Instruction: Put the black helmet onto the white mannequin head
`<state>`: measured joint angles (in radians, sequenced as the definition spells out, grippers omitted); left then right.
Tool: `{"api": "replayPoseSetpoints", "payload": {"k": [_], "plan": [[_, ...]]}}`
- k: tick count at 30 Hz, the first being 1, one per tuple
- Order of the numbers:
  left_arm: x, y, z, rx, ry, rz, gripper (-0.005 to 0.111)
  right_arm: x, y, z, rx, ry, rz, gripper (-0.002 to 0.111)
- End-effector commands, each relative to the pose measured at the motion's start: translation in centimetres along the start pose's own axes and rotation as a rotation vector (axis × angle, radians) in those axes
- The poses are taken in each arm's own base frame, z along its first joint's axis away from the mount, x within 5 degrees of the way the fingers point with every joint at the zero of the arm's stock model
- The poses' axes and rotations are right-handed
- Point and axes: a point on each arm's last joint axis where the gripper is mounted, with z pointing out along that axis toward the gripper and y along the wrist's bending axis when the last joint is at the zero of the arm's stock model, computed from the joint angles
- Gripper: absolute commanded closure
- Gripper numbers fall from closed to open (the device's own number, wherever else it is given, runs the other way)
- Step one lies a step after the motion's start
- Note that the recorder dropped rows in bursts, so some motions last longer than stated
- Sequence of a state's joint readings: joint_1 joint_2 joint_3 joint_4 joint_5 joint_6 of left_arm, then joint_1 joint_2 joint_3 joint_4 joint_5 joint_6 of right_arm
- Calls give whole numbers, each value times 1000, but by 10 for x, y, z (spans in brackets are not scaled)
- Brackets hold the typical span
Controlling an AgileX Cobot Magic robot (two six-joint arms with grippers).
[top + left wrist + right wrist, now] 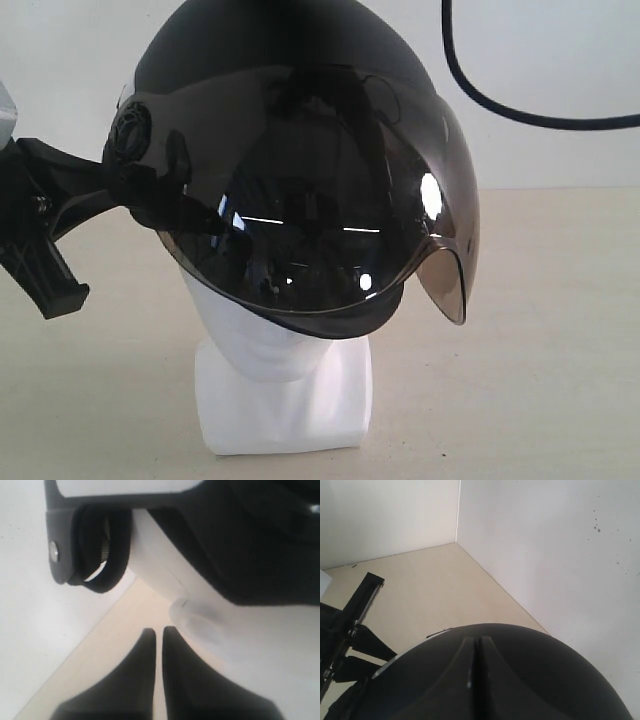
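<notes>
The black helmet [300, 100] is sitting on the white mannequin head [262, 340], taking the whole skull inside its shell so that only the chin, neck and squarish base [285, 415] are showing beneath. Its smoky visor [330, 230] is hanging down over the face and mirroring bright lights, and a round pivot [130, 125] is showing on the matte side. The left gripper [159, 632] is pointing at the head just under the helmet's rim, its jaws pressed together on nothing, near a looped black strap [107, 575]. The right gripper [476, 641] is poised at the crown with its jaws likewise together. Whether it is touching the shell is hard to tell. The head is standing on a beige table [540, 350] before a white wall [560, 50], with a black cable [560, 123] looping above.
</notes>
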<state>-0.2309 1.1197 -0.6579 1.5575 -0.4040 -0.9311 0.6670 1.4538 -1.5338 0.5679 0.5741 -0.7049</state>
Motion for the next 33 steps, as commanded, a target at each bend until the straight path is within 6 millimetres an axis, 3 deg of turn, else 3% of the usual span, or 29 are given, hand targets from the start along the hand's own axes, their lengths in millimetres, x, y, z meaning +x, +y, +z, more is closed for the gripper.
{"api": "replayPoseSetpoints", "payload": {"k": [1, 11, 21, 27, 33], "plan": [[-1, 0, -2, -11, -2, -16, 102, -9, 0, -4, 2, -9, -33, 108], [0, 1, -2, -15, 1, -21, 102, -17, -4, -14, 70, -42, -69, 108], [7, 2, -5, -47, 86, -68, 102, -25, -16, -74, 355, 25, -66, 109], [-13, 6, -35, -153, -2, -89, 102, 2, -22, -126, 638, 85, 24, 109], [-34, 4, -72, -246, -124, -105, 102, 56, -14, -186, 913, 26, 217, 109]]}}
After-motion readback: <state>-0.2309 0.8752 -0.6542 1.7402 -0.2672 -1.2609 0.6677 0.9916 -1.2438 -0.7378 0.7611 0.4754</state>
